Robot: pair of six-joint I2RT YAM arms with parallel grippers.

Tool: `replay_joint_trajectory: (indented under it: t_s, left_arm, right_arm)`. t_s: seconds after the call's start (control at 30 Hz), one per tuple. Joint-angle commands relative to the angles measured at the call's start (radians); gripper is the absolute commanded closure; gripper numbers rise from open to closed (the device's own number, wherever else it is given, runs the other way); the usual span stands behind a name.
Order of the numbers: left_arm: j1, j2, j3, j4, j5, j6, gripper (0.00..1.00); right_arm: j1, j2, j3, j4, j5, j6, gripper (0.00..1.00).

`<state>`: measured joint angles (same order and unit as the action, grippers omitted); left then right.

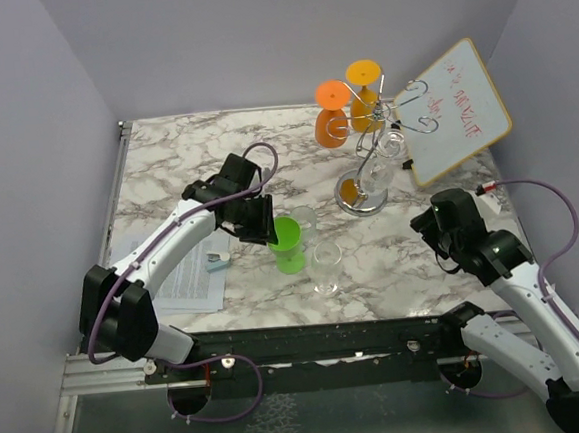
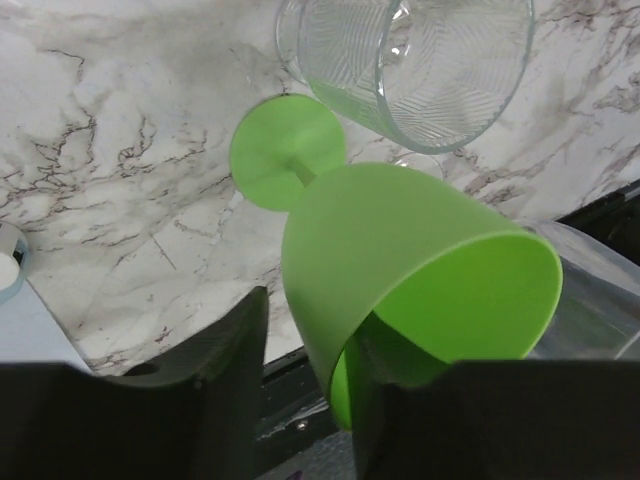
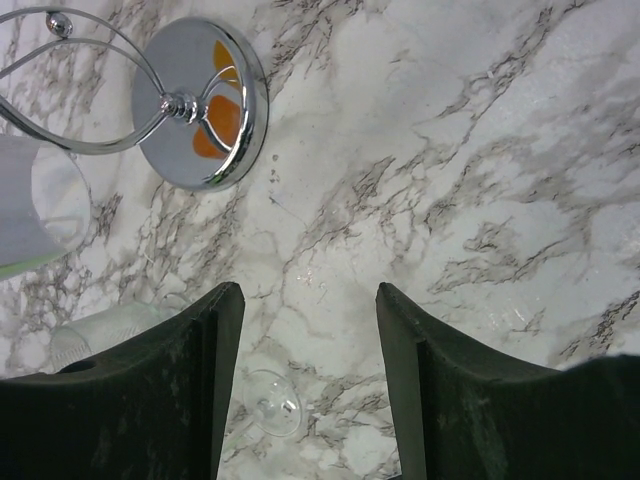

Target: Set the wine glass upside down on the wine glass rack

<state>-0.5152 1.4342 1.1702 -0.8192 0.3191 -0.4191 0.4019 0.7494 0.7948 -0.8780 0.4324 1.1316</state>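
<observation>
Wine glass rack (image 1: 361,193) is placed back right on the surface (image 1: 165,166), with the hung glasses (image 1: 332,123) upside down on its back-left arms and the whiteboard (image 1: 454,110) just right of it. Wine glass (image 1: 288,245) is located at centre, its bowl wall between the left gripper (image 1: 268,223) jaws. Rear glass (image 1: 303,218) is set just behind it, front glass (image 1: 326,267) just front-right. Papers (image 1: 189,275) are laid front left.
</observation>
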Motion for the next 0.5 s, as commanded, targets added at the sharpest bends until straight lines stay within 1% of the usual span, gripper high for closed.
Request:
replay_joint_trajectory:
  t_s: [0.0,0.13,0.27,0.4,0.47]
  left_arm:
    - [-0.011,0.028,0.07,-0.058,-0.09,0.009,0.74]
    - [-0.011,0.035,0.13,-0.114,-0.154,0.046,1.0]
    - [-0.011,0.035,0.176,-0.166,-0.225,0.076,1.0]
    - [-0.011,0.036,0.25,-0.256,-0.405,0.117,1.0]
    - [-0.011,0.035,0.283,-0.283,-0.447,0.135,1.0]
  right_arm:
    - [-0.002,-0.018,0.0,-0.034,0.053,0.019,0.4]
    - [-0.003,-0.037,0.012,-0.044,0.086,0.014,0.4]
    - [-0.003,-0.052,0.022,-0.044,0.109,0.002,0.4]
    - [-0.002,-0.071,0.027,-0.035,0.125,-0.007,0.41]
    - [-0.002,-0.076,0.03,-0.047,0.148,0.0,0.41]
